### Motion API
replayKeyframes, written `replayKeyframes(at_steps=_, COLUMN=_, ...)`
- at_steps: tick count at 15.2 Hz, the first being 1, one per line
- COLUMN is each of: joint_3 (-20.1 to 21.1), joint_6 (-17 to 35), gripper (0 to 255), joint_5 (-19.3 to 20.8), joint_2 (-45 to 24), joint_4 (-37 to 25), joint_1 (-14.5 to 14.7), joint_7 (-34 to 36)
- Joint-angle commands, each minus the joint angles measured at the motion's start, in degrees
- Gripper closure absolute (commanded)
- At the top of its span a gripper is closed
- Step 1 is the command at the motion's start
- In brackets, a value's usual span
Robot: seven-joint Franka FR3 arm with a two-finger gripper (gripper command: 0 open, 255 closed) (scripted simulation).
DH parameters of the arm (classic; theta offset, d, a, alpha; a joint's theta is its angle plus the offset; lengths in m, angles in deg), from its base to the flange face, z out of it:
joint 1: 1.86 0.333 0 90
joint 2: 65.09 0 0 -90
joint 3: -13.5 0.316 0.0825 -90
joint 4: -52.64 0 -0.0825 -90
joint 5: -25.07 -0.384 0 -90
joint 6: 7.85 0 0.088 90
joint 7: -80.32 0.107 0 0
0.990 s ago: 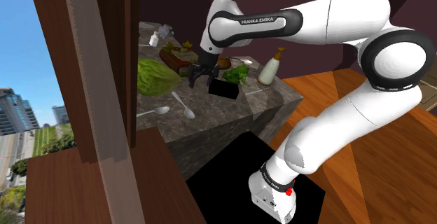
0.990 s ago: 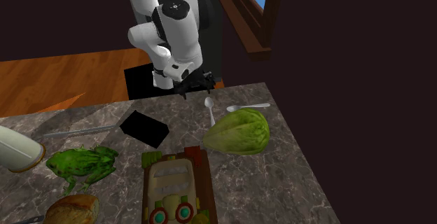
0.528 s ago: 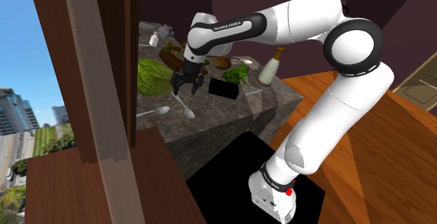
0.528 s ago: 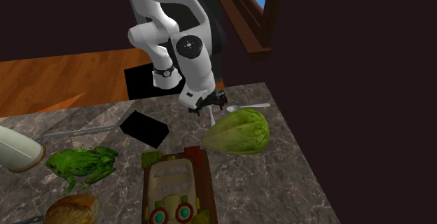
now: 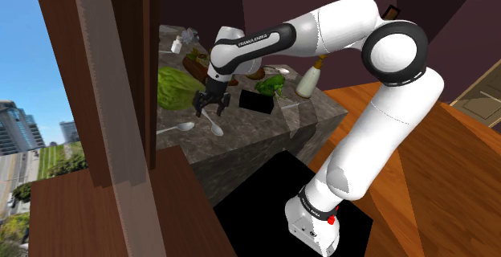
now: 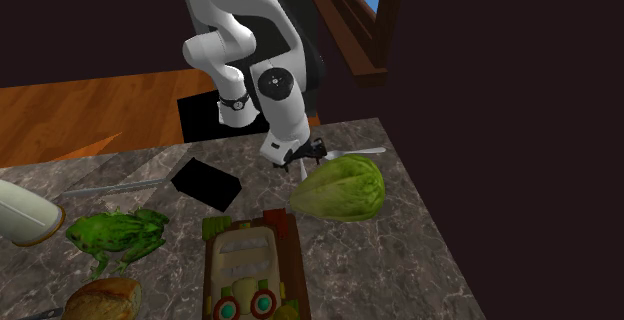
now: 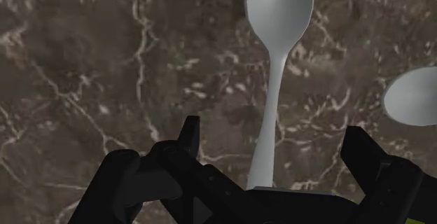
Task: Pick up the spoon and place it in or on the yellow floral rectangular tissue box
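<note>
A white spoon (image 7: 274, 82) lies on the dark marble counter (image 7: 105, 82), its bowl pointing away from the hand. My black gripper (image 7: 273, 145) is open and low over it. The spoon's handle runs between the two fingers (image 7: 188, 135), and neither touches it. In the shoulder view the gripper (image 5: 210, 103) hangs just above that spoon (image 5: 215, 125), beside the green lettuce (image 5: 177, 87). The rectangular box (image 6: 250, 266), plain black, lies near the spoon; in the shoulder view the box (image 5: 195, 61) sits beside the gripper.
A second white spoon (image 5: 178, 127) lies close by, near the counter's edge; its bowl (image 7: 414, 96) shows beside one finger. A toy vehicle (image 6: 205, 184), a green frog figure (image 6: 115, 236), a bread roll (image 6: 102, 298) and a cream bottle (image 5: 311, 75) also stand on the counter. A wooden window frame (image 5: 120, 95) rises alongside.
The arm has swung toward the lettuce end of the counter. The gripper has gone from higher up to low over the spoon, staying open.
</note>
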Motion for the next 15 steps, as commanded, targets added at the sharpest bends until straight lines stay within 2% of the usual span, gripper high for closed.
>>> replayKeyframes(at_steps=1, joint_3=-0.01, joint_6=0.23, gripper=0, joint_5=-0.04, joint_2=-0.12, joint_4=0.09, joint_1=-0.01, joint_7=-0.08)
replayKeyframes(at_steps=6, joint_3=-0.01, joint_6=0.23, gripper=0, joint_5=-0.04, joint_2=-0.12, joint_4=0.09, joint_1=-0.01, joint_7=-0.07)
replayKeyframes(at_steps=7, joint_3=-0.01, joint_6=0.23, gripper=255, joint_5=-0.04, joint_2=-0.12, joint_4=0.09, joint_1=-0.01, joint_7=-0.07)
replayKeyframes(at_steps=15, joint_3=0.00, joint_6=0.24, gripper=255, joint_5=-0.04, joint_2=-0.21, joint_4=0.00, joint_1=0.00, joint_7=-0.06)
